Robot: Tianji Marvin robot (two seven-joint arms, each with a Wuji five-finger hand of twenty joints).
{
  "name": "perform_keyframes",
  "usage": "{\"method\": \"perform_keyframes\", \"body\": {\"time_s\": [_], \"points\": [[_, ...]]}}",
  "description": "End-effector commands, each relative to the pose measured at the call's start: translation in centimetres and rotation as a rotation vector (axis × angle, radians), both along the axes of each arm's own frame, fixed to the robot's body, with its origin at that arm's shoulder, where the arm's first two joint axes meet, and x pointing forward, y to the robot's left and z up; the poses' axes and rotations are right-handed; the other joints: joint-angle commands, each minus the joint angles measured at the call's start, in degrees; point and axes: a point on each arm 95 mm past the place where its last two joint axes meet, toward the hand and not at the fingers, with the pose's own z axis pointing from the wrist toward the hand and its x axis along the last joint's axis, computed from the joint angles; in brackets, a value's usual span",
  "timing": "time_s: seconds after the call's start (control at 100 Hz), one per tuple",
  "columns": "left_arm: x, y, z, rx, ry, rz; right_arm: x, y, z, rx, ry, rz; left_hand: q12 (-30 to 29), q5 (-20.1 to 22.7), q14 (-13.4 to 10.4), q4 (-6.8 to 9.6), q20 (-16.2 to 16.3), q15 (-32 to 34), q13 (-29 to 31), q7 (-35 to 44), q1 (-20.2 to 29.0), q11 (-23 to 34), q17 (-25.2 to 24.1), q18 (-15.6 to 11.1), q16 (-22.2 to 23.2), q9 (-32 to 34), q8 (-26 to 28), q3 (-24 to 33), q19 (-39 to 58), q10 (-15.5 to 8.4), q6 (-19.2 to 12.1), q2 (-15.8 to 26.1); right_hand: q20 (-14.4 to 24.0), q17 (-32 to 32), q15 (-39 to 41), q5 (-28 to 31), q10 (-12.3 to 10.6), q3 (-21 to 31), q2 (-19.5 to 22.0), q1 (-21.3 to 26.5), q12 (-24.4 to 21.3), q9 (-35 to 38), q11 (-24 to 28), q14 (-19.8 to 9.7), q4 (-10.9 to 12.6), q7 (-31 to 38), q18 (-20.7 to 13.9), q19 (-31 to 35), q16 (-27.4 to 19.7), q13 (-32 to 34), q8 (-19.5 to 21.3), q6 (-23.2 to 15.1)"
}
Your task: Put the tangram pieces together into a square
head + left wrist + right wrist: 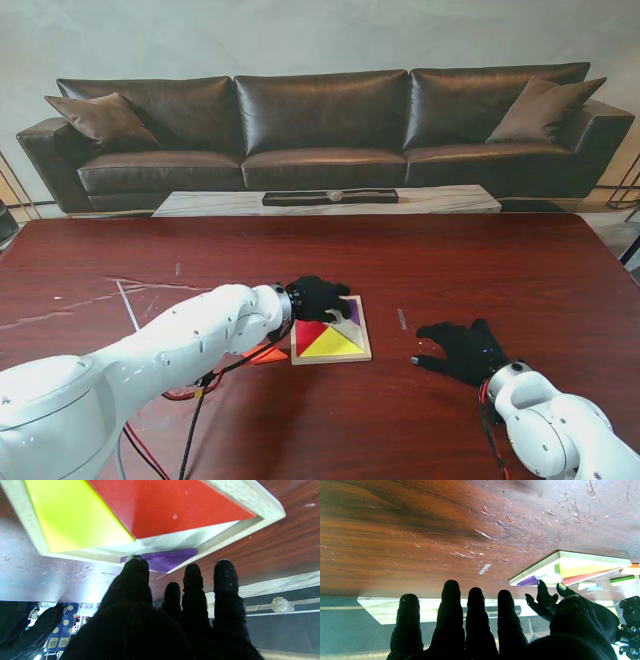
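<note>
Left hand (pixel 318 296) spread over the wooden tray's (pixel 364 340) far edge, one fingertip (pixel 135 563) touching the purple piece (pixel 165 557), nothing gripped, red piece (pixel 308 334) and yellow piece (pixel 333 345) seated in tray, right hand (pixel 462 350) held just above tabletop (pixel 500 260), fingers splayed, empty.

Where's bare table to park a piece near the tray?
Bare wood lies between the tray and the right hand, and beyond the tray toward the far edge. Crowded: the tray's left side, with the left hand, an orange piece and cables.
</note>
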Motion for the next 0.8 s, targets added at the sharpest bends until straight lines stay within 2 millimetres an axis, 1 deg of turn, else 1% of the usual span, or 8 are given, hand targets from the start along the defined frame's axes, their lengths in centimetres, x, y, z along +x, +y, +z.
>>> {"method": "perform_keyframes", "body": {"time_s": [0.0,0.34,0.45,0.52,0.58,0.6,0.68,0.79], "points": [[0.0,0.4,0.4,0.001,-0.011,0.005,-0.1,0.2,-0.1,-0.003,0.005,0.008,0.3,-0.6,0.2,1.87,0.4,-1.3,-0.4,1.1,2.3,-0.3,-0.1,0.2,-0.4,-2.0,0.9,-1.3,0.6,1.1,-0.8,0.5,-0.6,-0.7,-0.1,-1.8,-0.1,0.2,1.3,0.8,0.2,1.0,0.1,-0.9,1.7,-0.6,1.2,0.0,0.9,0.6,-0.2,0.3],[-1.8,1.8,2.9,-0.012,-0.075,0.055,0.2,0.6,0.4,0.002,-0.002,0.028,-0.1,-1.5,0.9,1.99,0.0,-2.7,-1.4,1.0,0.3,-1.1,-1.0,0.2,-1.1,-2.3,0.8,-1.9,-0.5,0.7,-0.9,1.0,-0.6,-0.7,-0.3,-1.9,-0.2,0.0,1.5,0.1,0.0,0.8,-0.1,-0.9,1.6,-0.7,1.2,0.1,0.8,0.2,-0.2,0.1],[-2.6,2.9,4.1,0.005,-0.094,0.102,0.1,0.6,0.7,0.002,-0.001,0.040,-0.5,-2.7,2.0,2.41,-0.9,-5.0,-2.2,-0.7,-2.1,-2.0,-2.0,0.8,-2.5,-2.4,0.4,-1.8,-2.8,0.6,0.1,2.1,-0.6,-0.7,-0.5,-1.9,-0.3,0.0,1.7,-0.3,0.0,0.7,-0.3,-0.9,1.6,-0.8,1.1,0.0,0.8,-0.1,-0.2,-0.1],[-3.1,3.9,4.7,0.012,-0.105,0.139,0.2,0.7,0.9,0.002,-0.002,0.047,-0.6,-3.2,3.2,2.56,-1.5,-6.2,-2.8,-1.8,-3.2,-2.2,-2.7,1.2,-3.2,-2.3,0.4,-1.7,-4.4,0.7,0.7,2.7,-0.6,-0.7,-0.6,-2.0,-0.4,-0.1,1.8,-0.6,-0.1,0.6,-0.4,-0.8,1.6,-0.9,1.1,0.0,0.7,-0.5,-0.3,-0.3],[-3.6,4.8,5.2,0.016,-0.111,0.170,0.2,0.7,0.9,0.005,-0.002,0.054,-0.8,-3.4,4.3,2.67,-2.4,-7.5,-3.5,-2.8,-4.0,-2.5,-3.5,1.7,-4.0,-2.3,0.6,-1.6,-6.6,0.8,1.0,3.1,-0.6,-0.7,-1.0,-2.0,-0.5,-0.1,2.0,-0.8,-0.2,0.5,-0.6,-0.6,1.6,-1.0,1.1,0.0,0.6,-1.2,-0.3,-0.4],[-3.7,5.1,5.4,0.018,-0.114,0.181,0.3,0.7,1.0,0.006,-0.003,0.056,-0.9,-3.6,3.7,2.72,-2.9,-8.2,-3.6,-3.2,-4.3,-2.7,-3.8,2.0,-4.5,-2.3,0.6,-1.5,-7.5,0.7,1.2,3.3,-0.6,-0.7,-1.0,-2.0,-0.5,-0.1,2.1,-0.9,-0.2,0.4,-0.6,-0.6,1.6,-1.1,1.1,0.0,0.6,-1.2,-0.3,-0.3],[-4.3,6.4,5.9,0.027,-0.125,0.218,0.4,0.7,1.1,0.015,-0.003,0.068,-1.0,-3.8,4.4,2.81,-4.3,-9.8,-4.1,-4.0,-4.9,-2.9,-4.6,2.5,-5.6,-2.3,0.6,-1.5,-9.9,0.8,1.4,3.7,-0.6,-0.7,-1.3,-2.1,-0.6,-0.1,2.2,-1.2,-0.3,0.2,-0.8,-0.6,1.5,-1.2,1.1,0.0,0.4,-1.7,-0.3,-0.5],[-5.3,7.9,6.4,0.042,-0.135,0.263,0.7,0.7,1.3,0.030,-0.001,0.087,-1.4,-4.1,5.2,2.94,-7.7,-12.7,-5.4,-5.2,-5.7,-3.9,-6.2,3.5,-8.2,-2.2,0.4,-1.7,-14.5,0.9,1.8,4.5,-0.6,-0.7,-1.6,-2.2,-0.9,-0.2,2.6,-1.8,-0.4,-0.2,-1.1,-0.7,1.5,-1.4,1.0,0.0,0.2,-2.4,-0.3,-0.7]]}}
